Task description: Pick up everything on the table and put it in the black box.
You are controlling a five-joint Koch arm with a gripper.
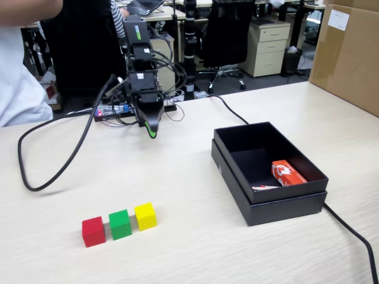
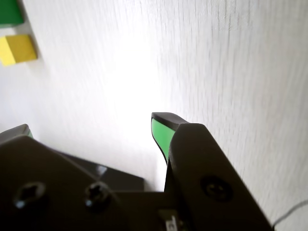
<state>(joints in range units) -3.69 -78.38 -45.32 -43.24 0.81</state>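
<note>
Three small cubes sit in a row on the pale wood table (image 1: pixel 177 248) at the front left: red (image 1: pixel 93 231), green (image 1: pixel 120 224), yellow (image 1: pixel 145 216). My gripper (image 1: pixel 151 129) hangs above the table at the back, well behind the cubes and left of the black box (image 1: pixel 284 210). In the wrist view the gripper (image 2: pixel 91 125) is open and empty, its green-lined fingertips (image 2: pixel 161 132) wide apart over bare table. The green cube (image 2: pixel 9 12) and yellow cube (image 2: pixel 18 49) show at that view's top left; the red cube is out of that view.
A flat red-and-white packet (image 1: pixel 288 173) lies inside the black box. A big brown carton (image 1: pixel 349 53) stands at the back right. A black cable (image 1: pixel 59 165) loops over the table's left; another (image 1: pixel 352 234) runs past the box. A person (image 1: pixel 21 77) is at far left.
</note>
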